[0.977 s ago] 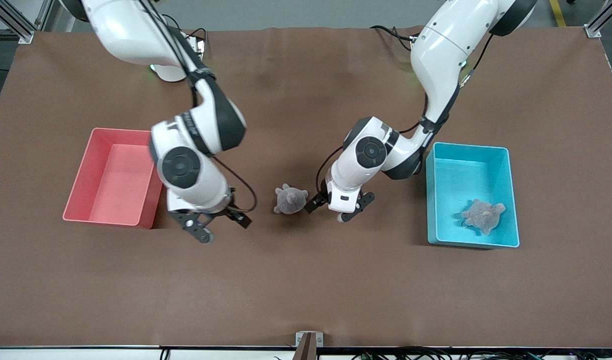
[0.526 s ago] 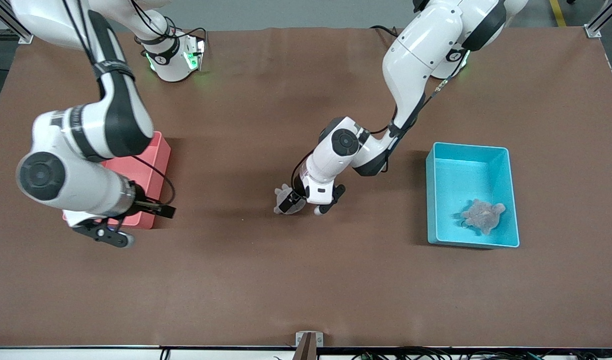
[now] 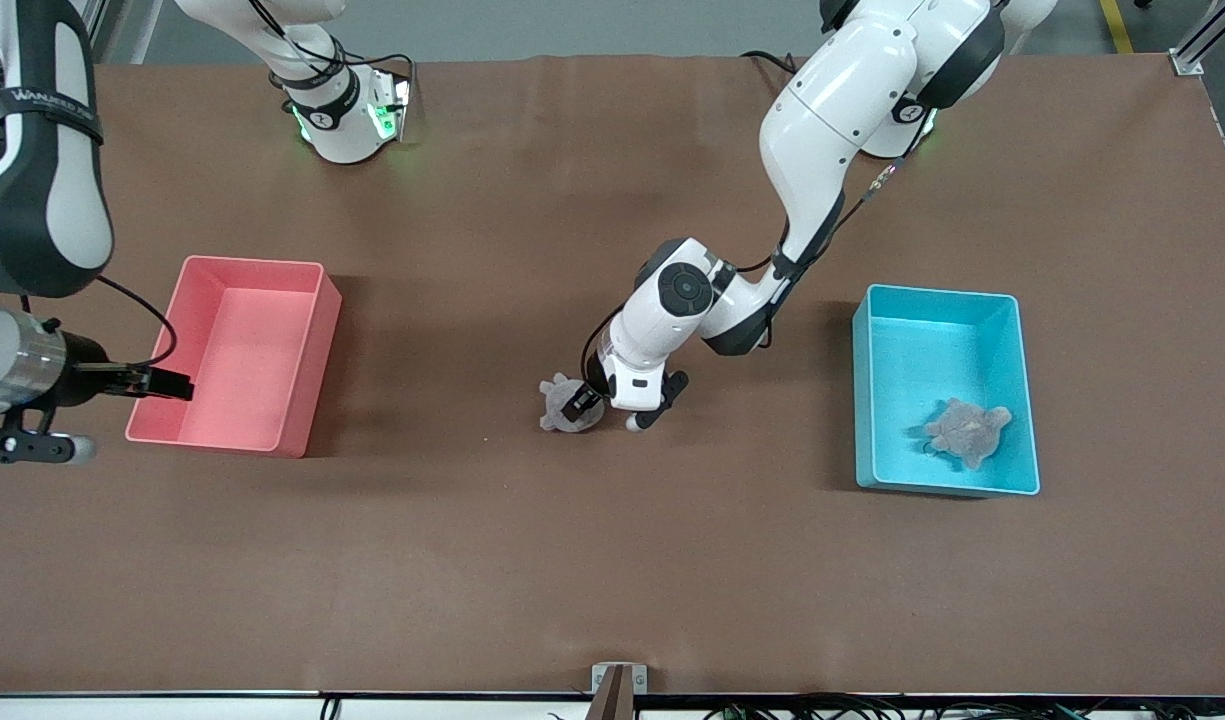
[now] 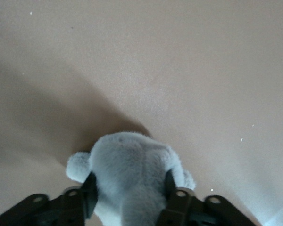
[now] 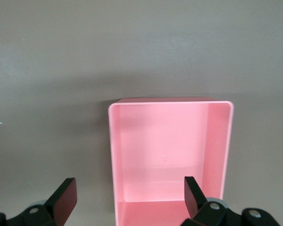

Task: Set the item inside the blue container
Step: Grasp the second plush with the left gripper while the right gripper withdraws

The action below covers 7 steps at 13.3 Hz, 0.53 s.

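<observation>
Table [image 3: 612, 560]: brown mat, blue bin [image 3: 1012, 310] at left arm's end.
Plush [image 3: 557, 405]: on table, well apart from blue bin.
Left gripper [image 3: 602, 412]: fingers pinching plush — grasp step.
Right gripper [image 3: 32, 440]: spread wide, waiting beside pink bin [image 3: 302, 400].
Next: lift, carry over blue bin — release.

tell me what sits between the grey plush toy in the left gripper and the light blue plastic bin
Only bare brown table, as the front view shows; the grey plush toy and the light blue plastic bin have nothing between them.

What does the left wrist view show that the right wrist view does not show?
Only the left wrist view shows the grey plush toy on the table, with the left gripper closed against its sides. Only the right wrist view shows the pink bin, nothing in the part seen, and the open right gripper above it. Both show the brown table.
</observation>
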Motion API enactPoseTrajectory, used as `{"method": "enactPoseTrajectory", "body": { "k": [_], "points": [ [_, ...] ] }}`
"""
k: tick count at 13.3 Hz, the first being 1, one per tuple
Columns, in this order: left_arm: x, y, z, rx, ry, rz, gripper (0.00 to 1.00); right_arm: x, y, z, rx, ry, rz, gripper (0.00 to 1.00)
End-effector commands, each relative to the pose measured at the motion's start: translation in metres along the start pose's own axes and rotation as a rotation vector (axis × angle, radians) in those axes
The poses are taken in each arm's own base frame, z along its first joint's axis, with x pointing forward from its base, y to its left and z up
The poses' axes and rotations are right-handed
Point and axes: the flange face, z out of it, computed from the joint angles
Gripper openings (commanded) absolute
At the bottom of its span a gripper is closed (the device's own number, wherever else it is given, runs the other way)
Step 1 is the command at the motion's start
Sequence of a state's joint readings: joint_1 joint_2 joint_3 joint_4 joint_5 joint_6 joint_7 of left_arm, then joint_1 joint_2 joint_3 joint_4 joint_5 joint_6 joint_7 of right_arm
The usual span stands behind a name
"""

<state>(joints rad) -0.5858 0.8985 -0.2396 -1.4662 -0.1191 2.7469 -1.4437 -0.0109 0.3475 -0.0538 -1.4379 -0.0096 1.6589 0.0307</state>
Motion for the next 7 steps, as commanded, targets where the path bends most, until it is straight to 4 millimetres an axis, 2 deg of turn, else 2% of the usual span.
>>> {"method": "enactPoseTrajectory", "body": {
  "k": [1,2,3,4,5,6,7],
  "points": [
    [0.003,0.002,0.001,0.008,0.028,0.052,0.01,-0.007,0.009,-0.002,-0.012,0.002,0.007,1.00],
    [0.005,0.003,-0.003,0.038,0.047,0.084,0.00,-0.004,0.012,-0.010,-0.010,0.020,0.013,1.00],
    [0.005,0.008,-0.017,0.072,0.067,0.119,0.00,-0.002,0.012,-0.024,-0.007,0.051,0.013,1.00],
    [0.010,0.015,-0.037,0.109,0.095,0.150,0.00,-0.002,0.013,-0.027,-0.004,0.055,0.014,1.00],
    [0.025,0.023,-0.067,0.161,0.137,0.178,0.00,-0.002,0.012,-0.028,-0.006,0.057,0.012,1.00],
    [0.026,0.028,-0.089,0.213,0.179,0.251,0.00,-0.002,0.012,-0.027,-0.006,0.055,0.012,1.00],
    [0.039,0.031,-0.119,0.255,0.208,0.295,0.00,-0.002,0.007,-0.028,-0.006,0.056,0.009,1.00]
  ]
}}
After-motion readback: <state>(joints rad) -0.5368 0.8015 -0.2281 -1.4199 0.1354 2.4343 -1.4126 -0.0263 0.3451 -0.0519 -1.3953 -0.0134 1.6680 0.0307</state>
